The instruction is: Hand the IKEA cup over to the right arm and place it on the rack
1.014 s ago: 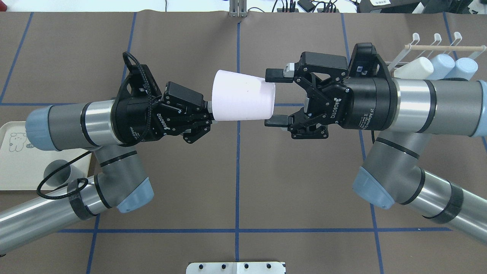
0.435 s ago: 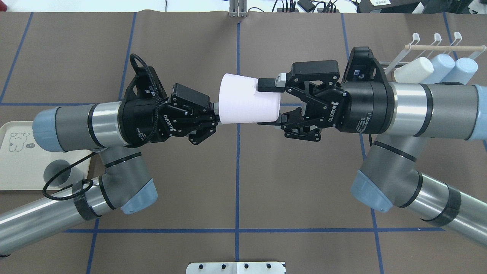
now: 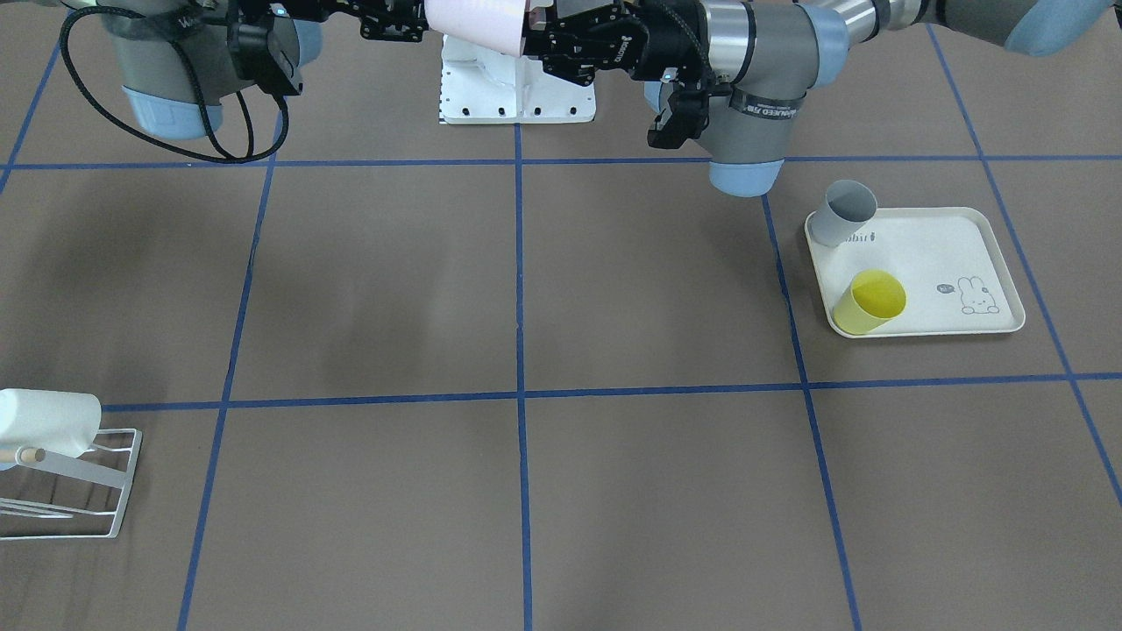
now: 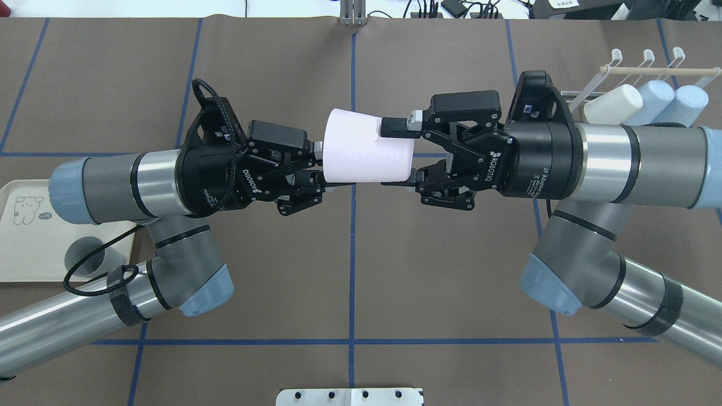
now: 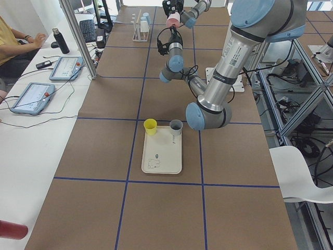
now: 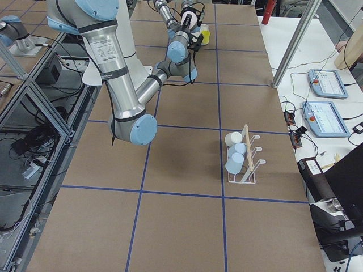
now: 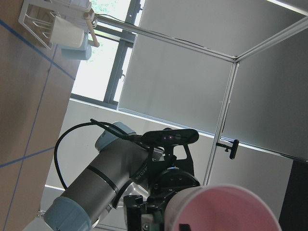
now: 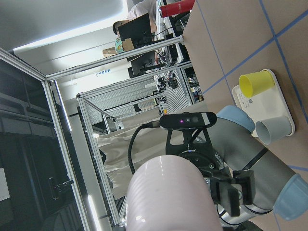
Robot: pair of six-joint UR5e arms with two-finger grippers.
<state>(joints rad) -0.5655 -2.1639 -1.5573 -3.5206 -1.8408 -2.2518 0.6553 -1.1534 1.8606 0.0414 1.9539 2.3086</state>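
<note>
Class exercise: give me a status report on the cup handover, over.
Left gripper open at cup rim. Right gripper shut on cup, midair. Ahead, rack holds three cups; nothing else in the way.

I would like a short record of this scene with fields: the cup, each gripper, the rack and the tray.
pink cup: in the air, lying sideways between both grippers
right gripper: shut on the pink cup at its narrow base end
left gripper: at the cup's wide rim, looks open
rack: on the robot's right, holds one cream cup and two light blue cups
tray: on the robot's left, with a grey cup and a yellow cup
</note>
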